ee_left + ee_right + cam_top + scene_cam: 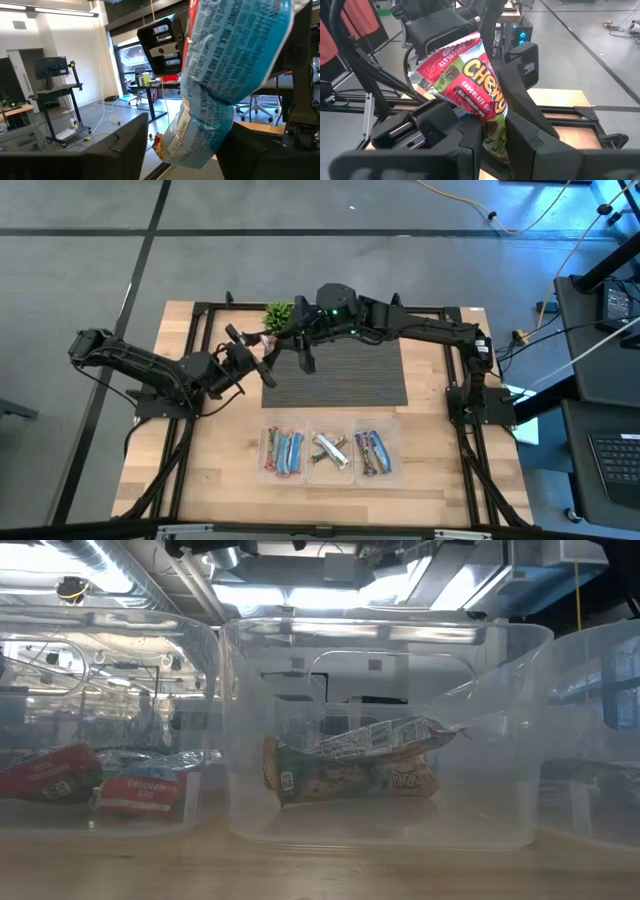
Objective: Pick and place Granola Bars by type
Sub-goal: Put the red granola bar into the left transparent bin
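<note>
One granola bar (pixel 268 340) with a red and blue wrapper is in the air above the far left corner of the dark mat, between both grippers. My right gripper (pixel 300 345) reaches in from the right and is shut on it. In the right wrist view the bar (pixel 470 80) shows its red face. My left gripper (pixel 255 356) comes from the left and is open. Its fingers stand on either side of the bar (pixel 225 75) with gaps showing. The other bars lie in three clear bins (pixel 330 470) near the table's front edge. My right gripper (pixel 492 142) pinches the bar's lower end (pixel 495 127) between its two fingers. The bar is lifted clear and sticks up and away from the fingers, tilted toward my left gripper, with its crimped far end (pixel 437 60) free.
A dark ribbed mat (pixel 345 370) covers the table's middle. A small green plant (pixel 278 312) stands at its far left corner, close behind the grippers. The low view looks through the bins: red bars (pixel 60 780) in one, silver-white ones (pixel 350 760) in the middle one.
</note>
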`<state>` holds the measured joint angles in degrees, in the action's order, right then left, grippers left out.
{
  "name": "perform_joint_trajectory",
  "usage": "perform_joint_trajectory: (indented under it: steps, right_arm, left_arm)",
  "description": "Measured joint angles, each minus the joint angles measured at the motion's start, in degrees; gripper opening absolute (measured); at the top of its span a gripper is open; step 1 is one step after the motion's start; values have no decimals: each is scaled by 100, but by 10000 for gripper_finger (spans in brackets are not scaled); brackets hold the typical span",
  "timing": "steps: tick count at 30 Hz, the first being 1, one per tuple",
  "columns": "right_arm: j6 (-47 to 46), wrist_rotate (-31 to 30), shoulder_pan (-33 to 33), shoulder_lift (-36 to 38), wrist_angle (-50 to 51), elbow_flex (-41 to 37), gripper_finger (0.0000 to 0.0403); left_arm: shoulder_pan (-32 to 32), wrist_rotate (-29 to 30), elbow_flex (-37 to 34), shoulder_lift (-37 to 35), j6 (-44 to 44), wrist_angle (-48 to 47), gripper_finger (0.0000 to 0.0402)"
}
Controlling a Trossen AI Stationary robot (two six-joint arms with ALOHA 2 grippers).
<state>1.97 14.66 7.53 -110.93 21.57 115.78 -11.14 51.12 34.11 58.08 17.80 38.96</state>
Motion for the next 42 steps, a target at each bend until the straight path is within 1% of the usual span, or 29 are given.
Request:
perform_joint_trajectory:
  steps: [5, 8, 10, 14, 17, 19, 21, 25, 28, 31, 33, 37, 42]
  right_arm:
    - [-5, -4, 3, 0, -96, -1, 78]
    - [-6, -2, 20, 0, -106, 0, 92]
    - [-18, 0, 18, 0, -106, 0, 110]
    - [82, 2, 34, 2, -91, 0, 160]
    - [272, -63, 121, 104, 108, 0, 195]
    - [315, -355, 222, 248, 364, 0, 212]
    - [454, -786, 360, 397, 773, 7, 223]
    - [608, -1627, 755, 518, 1806, 9, 233]
    - [728, -1762, 1167, 517, 2493, 7, 234]
    - [1080, -1759, 1581, 449, 2827, 7, 234]
    - [1342, -1688, 1869, 390, 2939, -2, 234]
    - [1899, -1275, 2417, 291, 2807, 1, 234]
    - [2395, -553, 2959, -51, 2575, 3, 234]
  left_arm:
    - [-2, -3, 0, 0, -4, 29, 156]
    - [0, 3, 0, 0, -4, 29, 137]
    - [0, 10, 0, 0, 47, 29, 127]
    - [0, 77, 0, 0, 218, 29, 115]
    - [-2, 461, 0, -2, 229, 20, 113]
    - [0, 851, 0, -2, 201, -16, 113]
    - [0, 1065, 0, -5, 196, -89, 113]
    - [0, 1009, 0, -7, 11, -338, 108]
    - [32, 917, 0, -17, -247, -595, 104]
    - [108, 887, 23, -28, -597, -783, 103]
    - [173, 819, 183, -26, -959, -1300, 102]
    - [364, 114, 723, -9, -2218, -2964, 102]
    - [601, -672, 1215, 172, -3942, -4426, 102]
